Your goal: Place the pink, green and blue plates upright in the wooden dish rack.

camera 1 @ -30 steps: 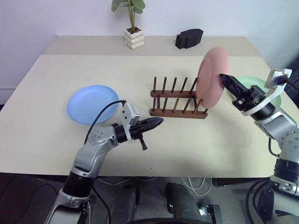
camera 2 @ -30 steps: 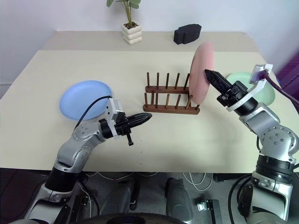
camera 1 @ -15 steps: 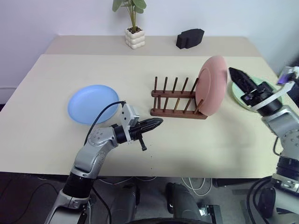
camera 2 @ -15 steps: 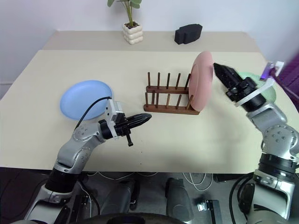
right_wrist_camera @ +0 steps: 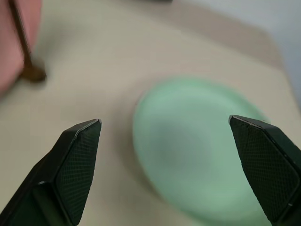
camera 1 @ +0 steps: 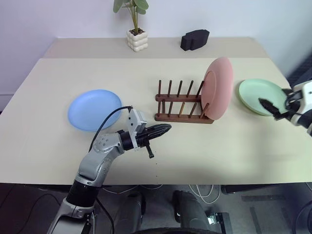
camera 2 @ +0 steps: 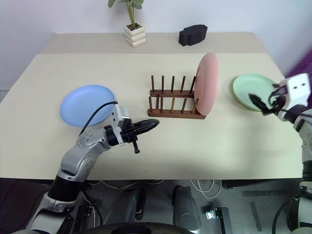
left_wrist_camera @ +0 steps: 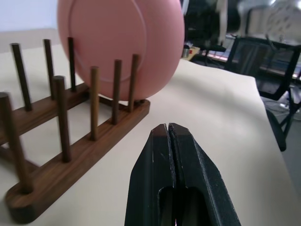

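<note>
While the pink plate (camera 1: 217, 88) stands racked, the right gripper (right_wrist_camera: 171, 169) spreads wide toward the green plate (camera 1: 261, 97), seemingly to grasp it; the left gripper (left_wrist_camera: 168, 134) is clenched, empty.

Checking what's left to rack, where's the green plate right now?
The green plate lies flat on the table's right side, right of the pink plate standing in the wooden dish rack.

left gripper (camera 1: 165, 128) pinched closed, pointing right; right gripper (right_wrist_camera: 164, 160) spread wide, arm out at far right.
</note>
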You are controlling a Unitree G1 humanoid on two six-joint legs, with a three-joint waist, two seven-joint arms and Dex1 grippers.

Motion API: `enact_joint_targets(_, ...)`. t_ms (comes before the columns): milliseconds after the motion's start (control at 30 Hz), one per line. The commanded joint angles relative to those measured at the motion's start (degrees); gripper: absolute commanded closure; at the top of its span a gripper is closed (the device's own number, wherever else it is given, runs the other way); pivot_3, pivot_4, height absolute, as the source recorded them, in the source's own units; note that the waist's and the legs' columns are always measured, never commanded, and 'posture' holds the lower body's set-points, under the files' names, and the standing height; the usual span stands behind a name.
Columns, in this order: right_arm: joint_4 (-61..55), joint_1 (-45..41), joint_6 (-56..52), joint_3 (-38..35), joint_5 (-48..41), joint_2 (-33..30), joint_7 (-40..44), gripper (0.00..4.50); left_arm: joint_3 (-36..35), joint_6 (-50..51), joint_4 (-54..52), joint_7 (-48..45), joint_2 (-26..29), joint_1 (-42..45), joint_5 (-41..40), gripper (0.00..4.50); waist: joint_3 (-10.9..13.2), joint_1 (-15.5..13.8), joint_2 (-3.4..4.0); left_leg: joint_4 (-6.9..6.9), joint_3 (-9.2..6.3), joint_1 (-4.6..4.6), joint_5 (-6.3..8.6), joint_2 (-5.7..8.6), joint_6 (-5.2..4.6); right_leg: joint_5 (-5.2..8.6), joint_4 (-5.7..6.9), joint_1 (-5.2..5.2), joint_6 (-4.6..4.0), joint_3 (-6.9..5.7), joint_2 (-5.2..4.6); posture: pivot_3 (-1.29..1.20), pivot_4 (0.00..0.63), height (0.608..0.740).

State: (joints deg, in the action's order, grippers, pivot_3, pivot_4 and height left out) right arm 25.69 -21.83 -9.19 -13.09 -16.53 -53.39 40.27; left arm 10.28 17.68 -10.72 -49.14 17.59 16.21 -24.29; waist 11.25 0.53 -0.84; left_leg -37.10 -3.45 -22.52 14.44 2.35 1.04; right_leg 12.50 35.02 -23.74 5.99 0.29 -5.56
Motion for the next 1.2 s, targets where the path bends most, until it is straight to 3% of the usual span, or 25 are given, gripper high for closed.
enact_joint_targets(33, 4.7, -3.7, 5.9, 4.7, 8.2, -1.1, -0.6, 0.07, -0.1, -0.5, -0.8, -0.1, -0.2, 0.9, -0.2, 4.50, 0.0, 0.3, 0.00, 0.00, 0.01, 0.00, 0.00, 0.00, 0.00, 0.00, 0.00, 0.00, 0.00, 0.02, 0.00, 0.00, 0.150, 0.731)
enact_joint_targets(333, 22.8, -14.2, 13.8, 13.1, 19.7, 2.6, -4.5, 0.07, -0.3, 0.2, -2.5, 1.0, 0.1, 0.0, -0.2, 4.50, 0.0, 0.2, 0.00, 0.00, 0.00, 0.02, 0.00, 0.03, 0.01, -0.01, 0.00, 0.01, 0.00, 0.03, 0.00, 0.00, 0.150, 0.731)
enact_joint_targets(367, 24.7, -15.4, 14.3, 13.5, 20.5, 3.0, -5.0, 0.30, -0.3, 0.2, -2.7, 1.1, 0.2, -0.1, -0.3, 4.50, 0.0, 0.2, 0.00, 0.00, 0.00, 0.02, 0.00, 0.03, 0.01, -0.01, 0.00, 0.01, 0.00, 0.03, 0.00, 0.00, 0.150, 0.731)
enact_joint_targets(433, 28.6, -17.4, 15.4, 14.2, 21.8, 3.7, -6.1, 0.90, -0.4, 0.4, -3.1, 1.3, 0.3, -0.4, -0.4, 4.50, 0.0, 0.3, 0.00, 0.00, 0.01, 0.03, 0.00, 0.03, 0.01, -0.01, 0.00, 0.01, -0.01, 0.05, 0.00, 0.00, 0.150, 0.731)
enact_joint_targets(667, 35.1, -20.4, 18.1, 15.0, 24.2, 4.7, -7.9, 4.45, -0.6, 0.9, -4.7, 2.4, 0.6, -1.6, -0.6, 4.50, 0.0, 0.1, 0.00, -0.01, -0.02, 0.03, 0.00, 0.05, 0.01, -0.01, 0.00, 0.06, -0.01, 0.06, 0.00, 0.00, 0.150, 0.731)
enact_joint_targets(900, 31.7, -19.3, 21.3, 14.3, 25.4, 3.9, -12.8, 4.45, -0.7, 1.2, -5.2, 2.8, 0.9, -2.0, -0.8, 4.50, 0.0, 0.2, 0.00, -0.01, -0.01, 0.07, -0.01, 0.05, 0.01, -0.01, 0.01, 0.07, -0.01, 0.07, 0.00, 0.00, 0.150, 0.731)
enact_joint_targets(1200, 14.1, -22.5, 29.9, 8.0, 25.4, -0.4, -24.8, 4.45, -0.3, 1.0, -3.7, 1.9, 0.8, -0.8, -0.7, 4.50, 0.0, 0.4, 0.11, 0.01, 0.06, 0.06, 0.00, 0.06, 0.01, -0.01, 0.06, 0.00, 0.01, 0.16, 0.00, 0.00, 0.150, 0.731)
